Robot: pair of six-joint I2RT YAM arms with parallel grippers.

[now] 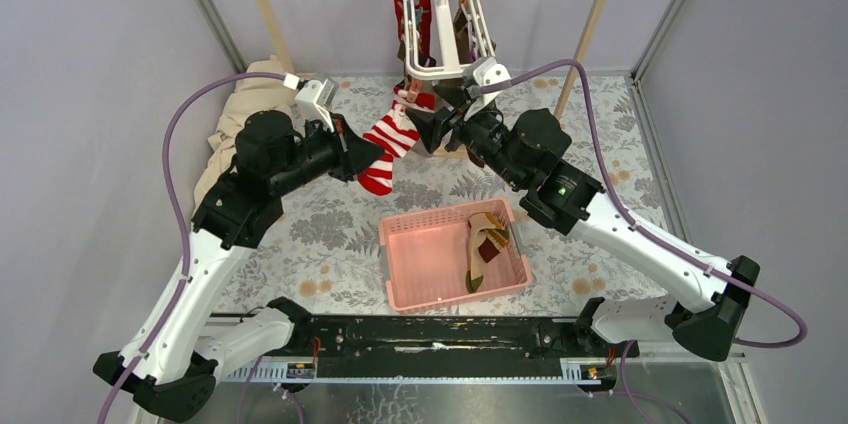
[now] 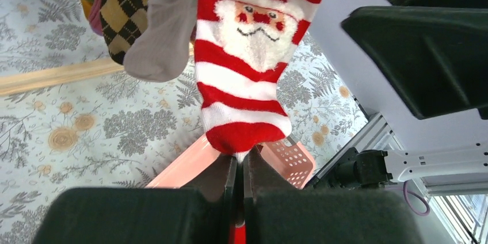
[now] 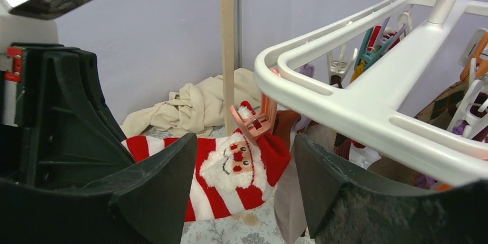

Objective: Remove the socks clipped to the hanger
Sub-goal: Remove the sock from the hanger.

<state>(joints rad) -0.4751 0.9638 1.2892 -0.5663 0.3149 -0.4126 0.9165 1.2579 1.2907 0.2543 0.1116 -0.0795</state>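
**While 1 sock lies in the basket (image 1: 402,249), the left pincer (image 2: 240,162) tugs the next**

Because its fingers are pressed together on the middle of the striped sock (image 2: 241,88), the left pincer has that sock pinched. The fabric runs from the grip toward 12 o'clock in the left wrist view, up to a pink clip (image 3: 256,124) that holds its cuff to the hanger (image 3: 345,103). The right pincer (image 3: 244,143) is spread and holds nothing, its 2 jaws standing either side of that clip, close under the hanger's near corner. Seen from above, the striped sock slants from the hanger toward 7 o'clock. The basket sits on the table (image 1: 330,234) at 6 o'clock of the hanger, between the 2 arms.

I judge the job to be at an early stage. 1 brown sock (image 1: 487,244) is off and in the basket; whether it is a folded pair I cannot tell. The striped sock is gripped but not yet unclipped. Beside it on the hanger are an argyle sock (image 2: 124,2) and a grey sock (image 2: 161,34), with a red sock (image 1: 412,9) on the far side at 11 o'clock. More may hang hidden behind them.

Count: 2 pincers, 1 hanger, 1 basket, 1 sock binned, at least 4 socks clipped, and 1 cloth heap (image 1: 250,104) at 9 o'clock.
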